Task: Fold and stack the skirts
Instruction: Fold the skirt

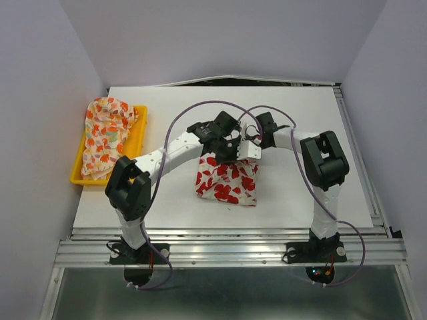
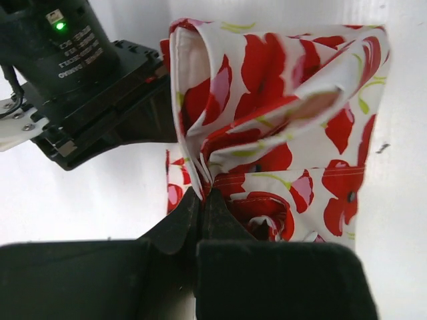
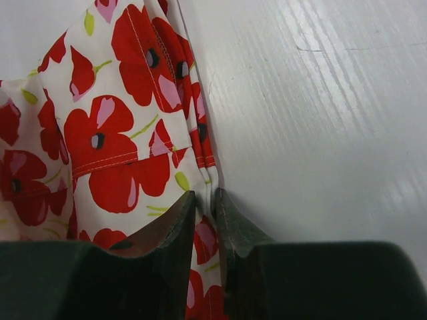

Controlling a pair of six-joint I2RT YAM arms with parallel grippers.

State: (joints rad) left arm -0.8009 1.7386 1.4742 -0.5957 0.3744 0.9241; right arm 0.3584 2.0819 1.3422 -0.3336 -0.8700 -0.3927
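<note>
Left wrist: left gripper pinched on red-flowered skirt hem; right gripper clamps its other edge. Cloth light, limp, sags; grip stitched corners.

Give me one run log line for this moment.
left tool: shut on red-flowered skirt | right tool: shut on same skirt's edge | cream skirt: bunched in yellow tray

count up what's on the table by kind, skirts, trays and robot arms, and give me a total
skirts: 2, the red-flowered white skirt and the cream printed skirt lying in the yellow tray
yellow tray: 1
robot arms: 2, the left arm and the right arm
total: 5
</note>
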